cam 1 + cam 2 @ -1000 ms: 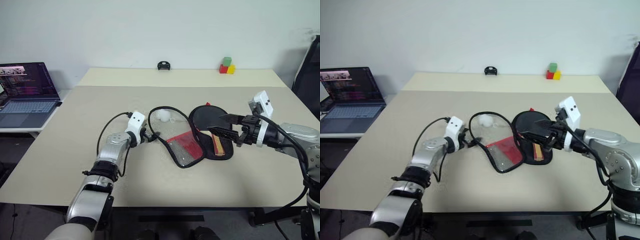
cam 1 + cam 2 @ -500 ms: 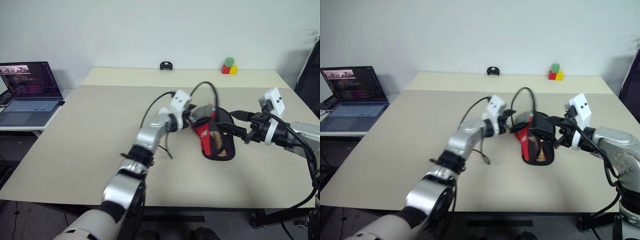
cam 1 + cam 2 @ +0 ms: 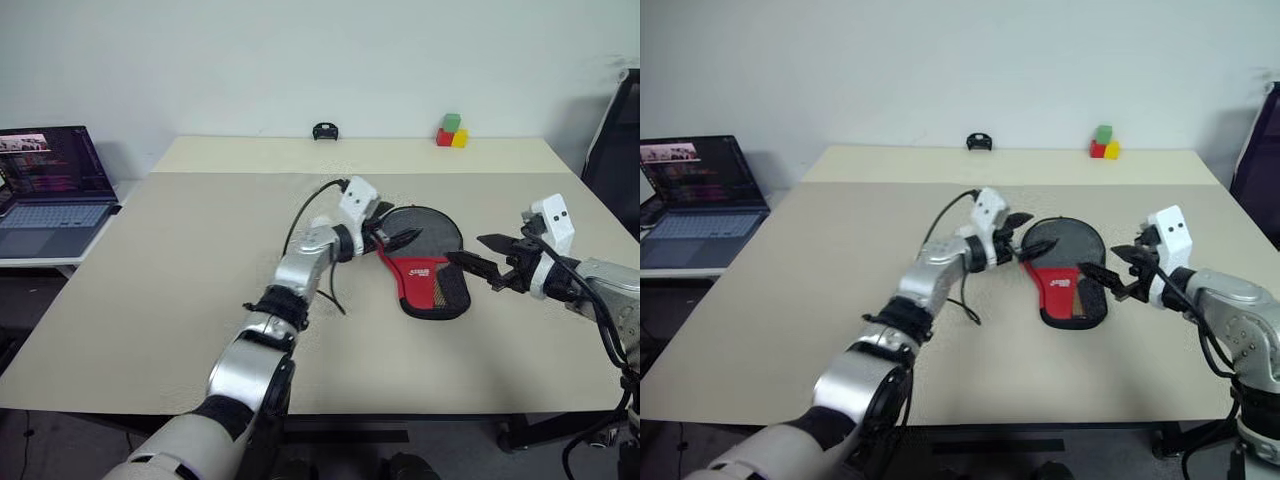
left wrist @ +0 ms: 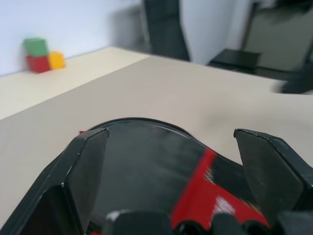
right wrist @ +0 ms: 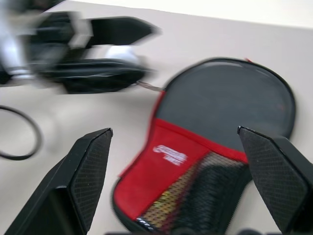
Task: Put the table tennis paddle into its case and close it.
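Case (image 3: 425,268) lies flat mid-tabletop (image 3: 180,280), flap folded over, paddle (image 5: 171,208) handle showing through the mesh, so insertion looks done; closing step in hand. Left gripper (image 3: 393,232) at the case's round end, fingers wide, holding nothing. Right gripper (image 3: 482,257) just beside the handle end, fingers wide, empty. Next likely: pick up the white ball by the case with the left gripper while the right gripper stays at the handle end. Plenty of bare tabletop all round; edges well apart.
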